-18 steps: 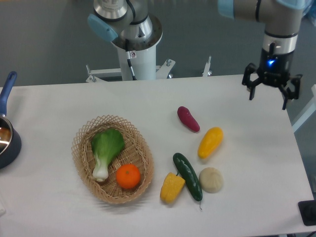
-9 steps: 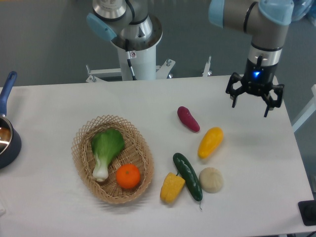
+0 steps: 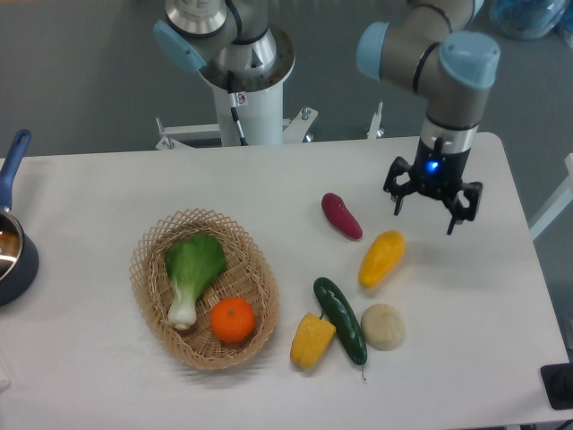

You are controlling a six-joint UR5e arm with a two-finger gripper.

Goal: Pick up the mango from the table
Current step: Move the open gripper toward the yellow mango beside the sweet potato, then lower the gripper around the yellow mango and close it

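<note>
currently the gripper (image 3: 433,199) is held above the tabletop (image 3: 107,197) with its fingers (image 3: 397,199) spread apart and nothing between them. the mango (image 3: 381,258) is seen lying on the white surface just below and left of the gripper, untouched. a purple sweet potato (image 3: 342,216) lies near its upper left, and a cucumber (image 3: 340,320) and a pale round bun (image 3: 382,326) are placed below it.

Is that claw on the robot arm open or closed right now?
Open. The claw has its dark fingers spread wide apart with nothing between them, above the table near the mango.
</note>
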